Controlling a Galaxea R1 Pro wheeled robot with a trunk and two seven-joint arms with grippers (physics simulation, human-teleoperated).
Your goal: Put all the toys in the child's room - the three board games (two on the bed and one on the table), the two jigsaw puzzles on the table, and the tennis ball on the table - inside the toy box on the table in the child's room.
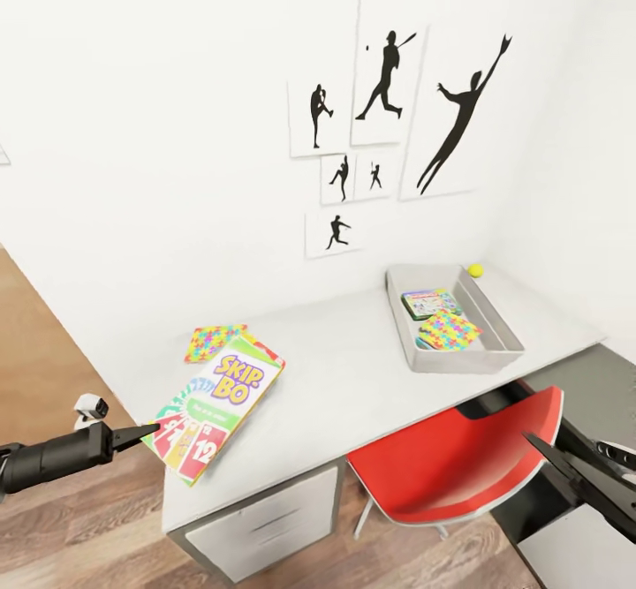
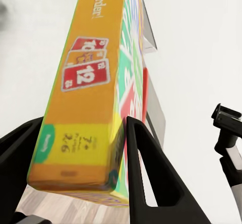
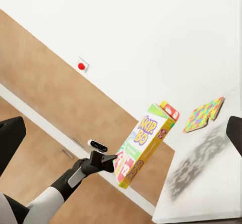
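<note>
Black fingers point(image 2: 143, 168) clamp the orange board game point(image 2: 83, 98) end.

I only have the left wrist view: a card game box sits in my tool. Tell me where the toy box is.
Observer: The toy box sits toward the right end of the table; the left tool holds the card game box at the left end.
Operator: Report what's inside.
Observer: Two board games and one jigsaw puzzle.
Operator: List what's still out.
Observer: A second jigsaw beyond the held box, and the tennis ball behind the toy box.
</note>
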